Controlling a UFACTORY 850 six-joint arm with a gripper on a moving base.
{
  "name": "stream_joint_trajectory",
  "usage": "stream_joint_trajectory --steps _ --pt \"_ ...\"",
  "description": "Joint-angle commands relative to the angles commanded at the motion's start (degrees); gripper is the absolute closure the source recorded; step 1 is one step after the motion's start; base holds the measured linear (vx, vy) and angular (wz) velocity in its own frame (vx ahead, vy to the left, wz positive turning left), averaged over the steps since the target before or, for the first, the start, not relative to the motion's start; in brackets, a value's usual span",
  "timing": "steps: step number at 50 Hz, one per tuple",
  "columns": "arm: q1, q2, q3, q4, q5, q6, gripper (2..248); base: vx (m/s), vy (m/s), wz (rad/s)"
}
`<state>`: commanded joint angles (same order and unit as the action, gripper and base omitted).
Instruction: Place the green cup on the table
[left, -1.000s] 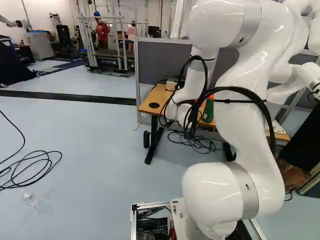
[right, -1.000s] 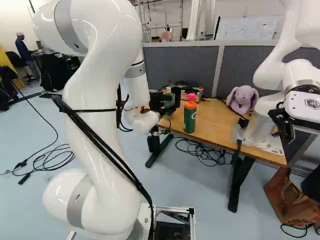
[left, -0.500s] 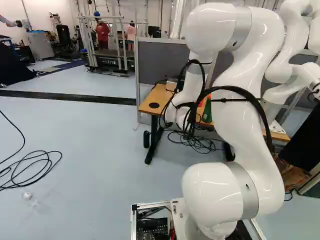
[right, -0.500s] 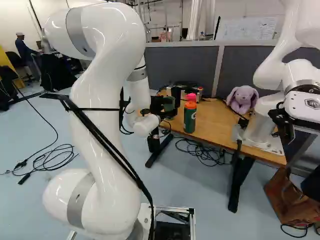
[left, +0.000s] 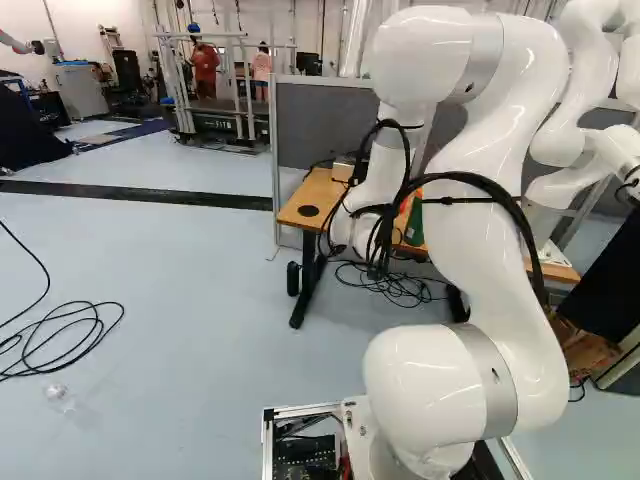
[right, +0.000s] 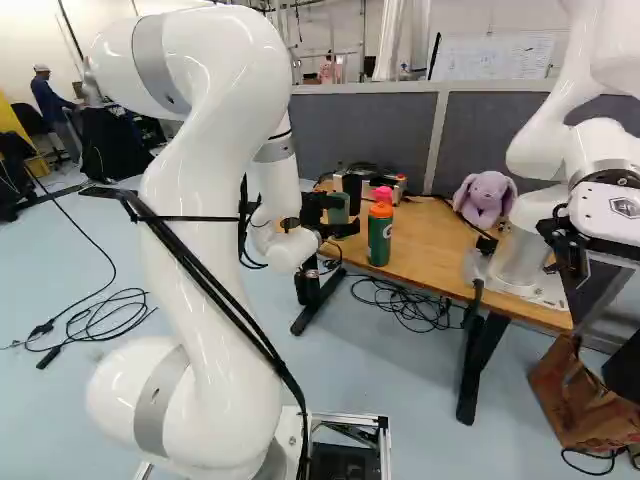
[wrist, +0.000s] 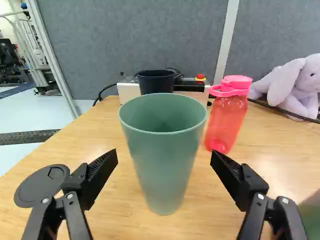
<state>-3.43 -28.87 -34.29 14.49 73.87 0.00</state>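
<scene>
The green cup (wrist: 162, 175) is judged already placed on the table (wrist: 120, 215), the gripper (wrist: 164, 156) being wide open and empty around it; straight withdrawal nearward is needed.

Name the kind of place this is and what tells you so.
Probably a robotics lab or workshop: another robot is fixed to the wooden table, a whiteboard hangs behind the grey partition, and cables trail below.

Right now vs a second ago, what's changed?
Arm lowered, shifted right in the right base view. Fingers now open either side of the green cup; can't tell whether they just let go. Base, orange-topped bottle, plush rabbit stayed put.
</scene>
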Motion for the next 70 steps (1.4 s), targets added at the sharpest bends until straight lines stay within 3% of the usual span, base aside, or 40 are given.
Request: stream_joint_trajectory --steps 42,70 --pt "3.6 17.0 14.8 0.0 0.0 0.0 3 0.000 0.000 0.000" --pt "6.8 25.3 23.8 0.0 0.0 0.0 3 0.000 0.000 0.000"
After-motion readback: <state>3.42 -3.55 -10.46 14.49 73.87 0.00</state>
